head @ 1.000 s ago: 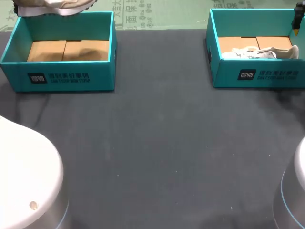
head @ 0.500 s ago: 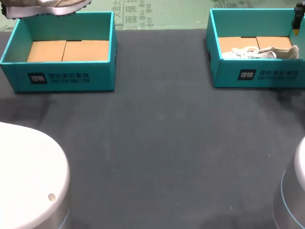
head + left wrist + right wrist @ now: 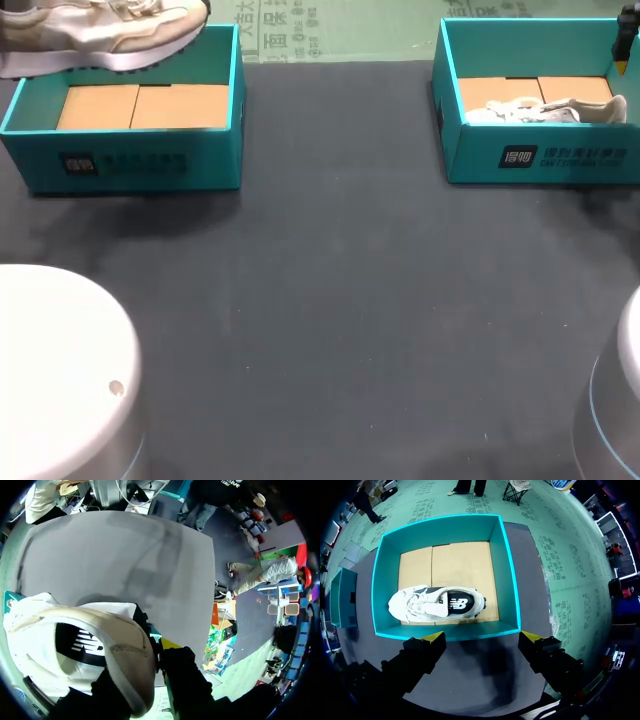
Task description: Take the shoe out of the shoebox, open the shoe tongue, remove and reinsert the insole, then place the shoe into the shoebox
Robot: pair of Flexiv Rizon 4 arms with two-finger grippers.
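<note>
Pale shoe (image 3: 100,35) higher, over left shoebox (image 3: 130,160)

The head camera is looking down from above and behind on the dark grey table (image 3: 330,300), with an open teal cardboard shoebox (image 3: 130,165) at upper left and a second teal shoebox (image 3: 540,155) at upper right. The right wrist camera is peering straight down on the second teal shoebox (image 3: 505,580) from well above — both views are sharing it — while the left wrist camera is crowding a pale cream sneaker (image 3: 75,645).

Shoe (image 3: 100,35) above left shoebox (image 3: 140,165)

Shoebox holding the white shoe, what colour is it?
The cardboard shoebox is teal, clearest in the right wrist view.
</note>
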